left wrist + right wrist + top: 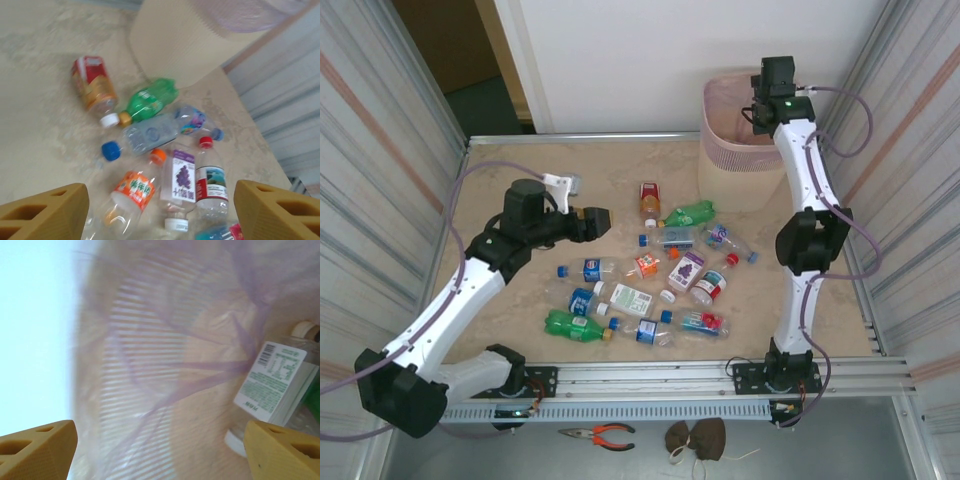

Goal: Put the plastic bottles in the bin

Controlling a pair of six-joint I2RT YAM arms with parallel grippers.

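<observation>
Several plastic bottles lie scattered mid-table: a red-labelled one (649, 200), a green one (690, 213), an orange-labelled one (645, 265) and a purple grape-labelled one (687, 270). My left gripper (605, 222) hovers open just left of the pile. Between its fingers, farther off, lie the orange-labelled bottle (132, 190) and the grape-labelled bottle (182, 180). The cream-pink bin (720, 160) stands at the back right. My right gripper (765, 105) hangs open over its mouth with nothing between the fingers. Inside the bag-lined bin (165, 370) lies a bottle with a white and green label (272, 382).
Another green bottle (570, 326) and blue-capped bottles lie near the front rail (660, 378). Orange-handled pliers (600, 434) and a brown object (698, 437) sit below the rail. Corrugated walls close in both sides. Bare tabletop stretches left of the pile and along the back.
</observation>
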